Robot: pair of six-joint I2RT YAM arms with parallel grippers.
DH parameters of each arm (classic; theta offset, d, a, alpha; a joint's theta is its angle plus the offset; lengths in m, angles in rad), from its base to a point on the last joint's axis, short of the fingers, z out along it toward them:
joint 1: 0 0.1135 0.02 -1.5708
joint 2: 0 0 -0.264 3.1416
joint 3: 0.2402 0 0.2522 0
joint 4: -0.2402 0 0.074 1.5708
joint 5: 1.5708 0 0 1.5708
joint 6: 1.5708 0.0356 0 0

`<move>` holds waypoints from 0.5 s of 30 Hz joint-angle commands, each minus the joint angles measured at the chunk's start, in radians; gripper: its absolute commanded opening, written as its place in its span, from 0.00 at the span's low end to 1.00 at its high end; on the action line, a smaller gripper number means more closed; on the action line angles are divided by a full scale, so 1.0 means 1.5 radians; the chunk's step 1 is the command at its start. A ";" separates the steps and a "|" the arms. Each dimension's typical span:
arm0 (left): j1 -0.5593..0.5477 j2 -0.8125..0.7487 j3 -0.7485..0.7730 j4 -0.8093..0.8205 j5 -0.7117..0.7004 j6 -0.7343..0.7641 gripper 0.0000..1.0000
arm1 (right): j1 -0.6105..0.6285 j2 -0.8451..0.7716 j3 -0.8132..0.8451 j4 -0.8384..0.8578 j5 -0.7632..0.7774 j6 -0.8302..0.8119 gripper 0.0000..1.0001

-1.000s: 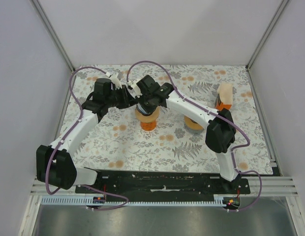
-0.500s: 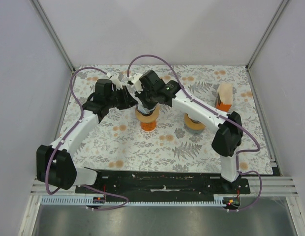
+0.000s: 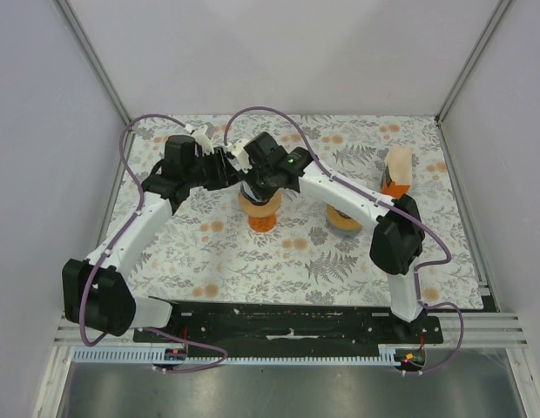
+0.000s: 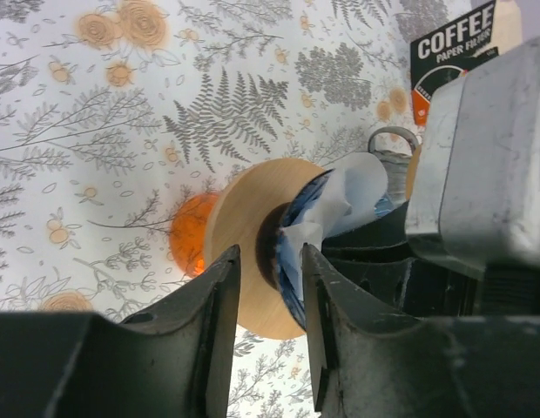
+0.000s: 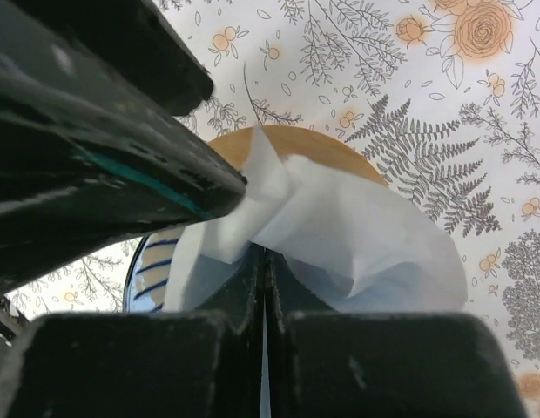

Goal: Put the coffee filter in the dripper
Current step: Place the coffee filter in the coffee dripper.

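R hand shut again, pinching filter over dripper; L hand now wider, gripping nothing.

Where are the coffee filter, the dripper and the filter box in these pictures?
coffee filter (image 5: 366, 235): right wrist view, white paper side.
dripper (image 4: 244, 209): left wrist view, wooden collar.
filter box (image 4: 453, 48): left wrist view, black printed label.

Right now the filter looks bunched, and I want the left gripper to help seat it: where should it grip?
Probably pinch the coffee filter's loose flap standing above the dripper's rim, coming in from the left gripper's side. The flap is thin and free, while the right gripper is shut on the other fold.
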 commanded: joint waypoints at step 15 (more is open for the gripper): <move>0.017 -0.028 0.019 0.008 0.070 -0.023 0.55 | 0.007 0.088 -0.004 -0.015 0.026 0.036 0.00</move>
